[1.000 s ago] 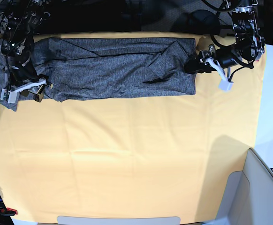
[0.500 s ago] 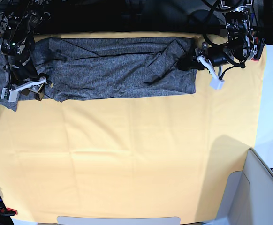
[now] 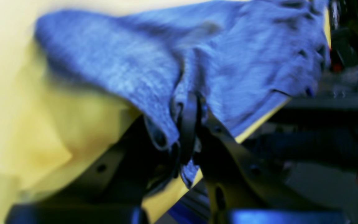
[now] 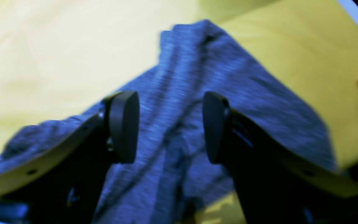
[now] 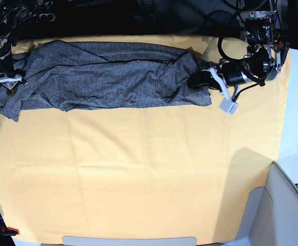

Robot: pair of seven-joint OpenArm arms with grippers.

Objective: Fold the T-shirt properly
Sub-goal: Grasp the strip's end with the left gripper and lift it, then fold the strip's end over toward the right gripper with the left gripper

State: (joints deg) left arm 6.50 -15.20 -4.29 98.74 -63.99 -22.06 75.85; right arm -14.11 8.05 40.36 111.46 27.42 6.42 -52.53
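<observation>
I'm looking at the T-shirt (image 5: 108,77): soft heathered knit, matt, charcoal-grey and finely flecked. Under it the yellow cloth (image 5: 139,169) on the counter reads smooth, matt, faintly creased. At three o'clock, the left gripper (image 3: 189,124) shows dull black plastic; the right gripper (image 4: 169,127) has matt black rounded pads (image 4: 124,126).

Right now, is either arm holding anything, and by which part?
The left gripper pinches the T-shirt at the edge of its end nearest that arm. The right gripper stands open over the shirt, holding nothing.
</observation>
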